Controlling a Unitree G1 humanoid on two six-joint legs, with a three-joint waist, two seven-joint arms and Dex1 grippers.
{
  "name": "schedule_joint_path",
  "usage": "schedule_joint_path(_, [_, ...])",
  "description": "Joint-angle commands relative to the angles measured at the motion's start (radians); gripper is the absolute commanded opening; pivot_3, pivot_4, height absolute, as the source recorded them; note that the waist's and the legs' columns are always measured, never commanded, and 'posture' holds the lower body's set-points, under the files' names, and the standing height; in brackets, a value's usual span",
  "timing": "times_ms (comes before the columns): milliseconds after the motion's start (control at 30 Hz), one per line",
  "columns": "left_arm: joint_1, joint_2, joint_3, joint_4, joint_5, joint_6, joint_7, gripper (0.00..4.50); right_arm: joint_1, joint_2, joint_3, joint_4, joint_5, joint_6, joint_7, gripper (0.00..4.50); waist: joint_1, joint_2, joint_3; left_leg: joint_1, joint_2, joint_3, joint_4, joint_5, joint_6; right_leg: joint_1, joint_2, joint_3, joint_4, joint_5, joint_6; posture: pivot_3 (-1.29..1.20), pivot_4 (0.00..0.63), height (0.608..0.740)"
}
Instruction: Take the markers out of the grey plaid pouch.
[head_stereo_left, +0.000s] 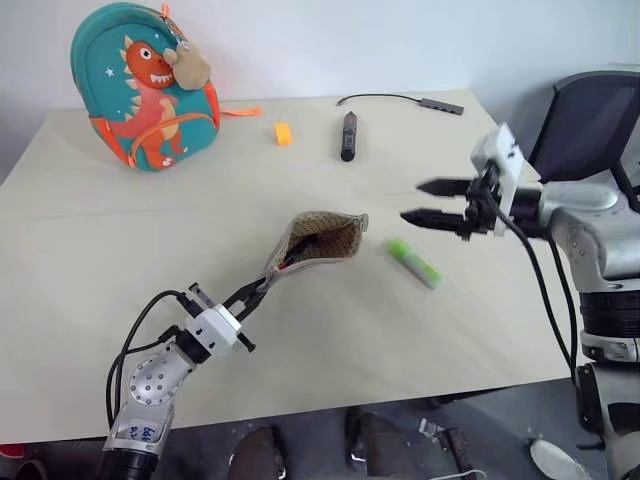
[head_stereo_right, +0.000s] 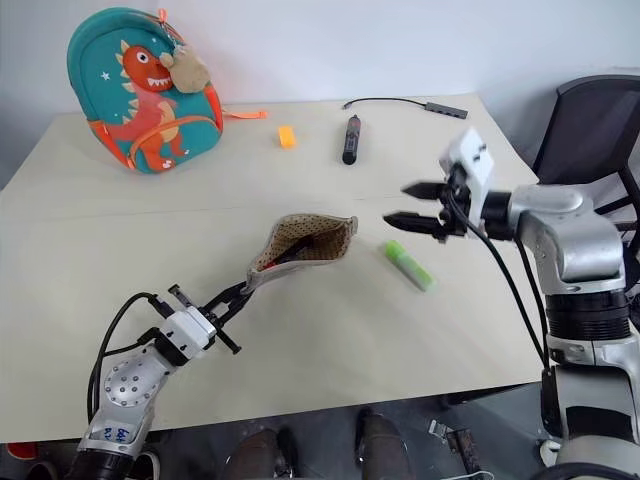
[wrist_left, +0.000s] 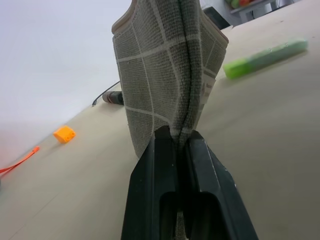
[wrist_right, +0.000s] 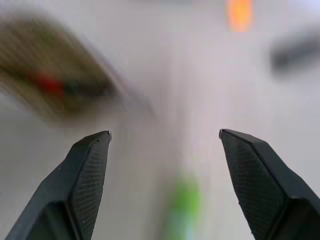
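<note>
My left gripper (head_stereo_left: 255, 297) is shut on a corner of the grey plaid pouch (head_stereo_left: 322, 238) and holds it lifted off the table, its open mouth with tan dotted lining facing right. In the left wrist view the black fingers (wrist_left: 200, 155) pinch the fabric (wrist_left: 155, 75). The red marker (head_stereo_left: 300, 254) shows just inside the mouth. The light-green highlighter (head_stereo_left: 413, 262) lies on the table right of the pouch. My right gripper (head_stereo_left: 425, 202) hovers above the highlighter, open and empty, pointing left toward the pouch.
A teal dinosaur backpack (head_stereo_left: 145, 85) stands at the table's back left. A small orange block (head_stereo_left: 283, 133), a thick black pen (head_stereo_left: 348, 135) and a cable with an adapter (head_stereo_left: 440, 104) lie along the back. A dark chair (head_stereo_left: 590, 120) is at the right.
</note>
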Motion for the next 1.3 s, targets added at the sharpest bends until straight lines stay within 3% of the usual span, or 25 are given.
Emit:
schedule_joint_path(33, [-0.003, 0.002, 0.008, -0.023, -0.006, -0.008, 0.001, 0.00, 0.051, 0.029, 0.078, -0.118, -0.051, -0.167, 0.023, 3.64, 0.001, -0.001, -0.001, 0.000, 0.001, 0.000, 0.000, 0.000, 0.000, 0.000, 0.000, 0.000, -0.001, 0.000, 0.000, 0.00, 0.150, 0.740])
schedule_joint_path(233, [-0.005, 0.001, 0.006, -0.026, -0.005, -0.006, 0.000, 0.00, 0.043, 0.118, 0.197, -0.051, -0.241, -0.440, -0.071, 3.64, -0.001, 0.000, 0.000, -0.001, -0.001, 0.002, 0.001, 0.000, 0.001, 0.000, -0.004, 0.001, 0.000, 0.000, 0.000, 0.00, 0.150, 0.740])
schedule_joint_path(400, [-0.006, -0.001, 0.002, -0.028, -0.002, -0.003, 0.001, 0.00, 0.035, 0.215, 0.240, -0.031, -0.286, -0.466, -0.133, 3.64, -0.004, -0.001, 0.000, 0.000, -0.001, 0.003, 0.001, 0.000, 0.000, -0.001, -0.001, 0.000, 0.002, 0.001, 0.000, 0.00, 0.150, 0.740])
schedule_joint_path(567, [-0.004, -0.004, -0.001, -0.035, -0.001, -0.001, 0.003, 0.00, 0.034, 0.221, 0.312, 0.040, -0.391, -0.585, -0.124, 2.38, -0.003, -0.001, 0.000, 0.000, 0.000, 0.003, 0.002, 0.000, 0.000, -0.002, -0.002, 0.000, 0.006, 0.000, -0.001, 0.00, 0.150, 0.740])
schedule_joint_path(767, [0.002, -0.002, 0.000, -0.042, -0.001, 0.000, 0.004, 0.00, 0.019, 0.205, 0.313, 0.109, -0.420, -0.635, -0.101, 2.38, -0.003, -0.001, 0.000, 0.001, -0.001, 0.003, 0.002, 0.001, 0.000, -0.002, -0.003, 0.000, 0.006, 0.000, -0.001, 0.00, 0.150, 0.740])
schedule_joint_path(933, [-0.002, -0.001, -0.011, -0.038, -0.001, -0.004, -0.007, 0.00, -0.027, 0.216, 0.417, 0.187, -0.535, -0.721, -0.063, 2.38, -0.010, 0.000, 0.000, 0.001, 0.000, 0.003, 0.002, 0.001, 0.000, -0.002, -0.002, 0.000, 0.007, 0.000, -0.001, 0.00, 0.150, 0.740])
schedule_joint_path(1167, [-0.008, -0.001, -0.016, -0.035, -0.002, -0.004, -0.011, 0.00, -0.089, 0.272, 0.489, 0.346, -0.640, -0.830, -0.088, 2.38, -0.022, -0.001, 0.000, 0.002, 0.000, 0.003, 0.002, 0.001, -0.002, -0.002, 0.000, 0.000, 0.009, 0.000, -0.001, 0.00, 0.150, 0.740])
schedule_joint_path(1300, [0.000, -0.001, -0.018, -0.044, -0.001, -0.004, -0.013, 0.00, -0.123, 0.345, 0.470, 0.380, -0.619, -0.796, -0.104, 2.38, -0.027, -0.001, 0.000, 0.002, -0.001, 0.003, 0.002, 0.002, -0.002, -0.002, -0.001, 0.000, 0.009, 0.001, 0.000, 0.00, 0.150, 0.740])
